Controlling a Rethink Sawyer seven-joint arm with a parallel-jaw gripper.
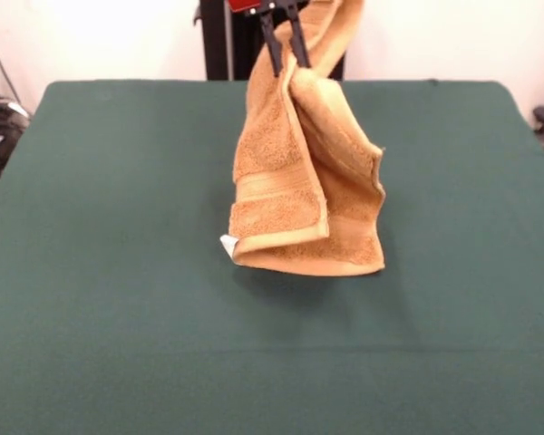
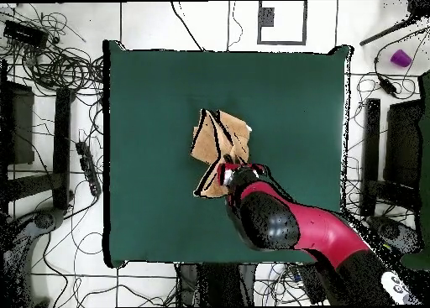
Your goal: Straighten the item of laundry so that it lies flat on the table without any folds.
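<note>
Orange towel (image 1: 304, 172) hangs bunched from my gripper (image 1: 286, 50), fingers clamped on its upper fold, lower edge and white tag (image 1: 228, 245) above the table's (image 1: 100, 272) middle.

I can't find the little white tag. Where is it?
In the front view, the white tag sticks out at the hanging towel's bottom left corner, above the table.

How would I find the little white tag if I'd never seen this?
Find the big green table, then the orange towel hanging from the end effector. At its lowest left corner in the front view sticks out the tag, the only white bit.
</note>
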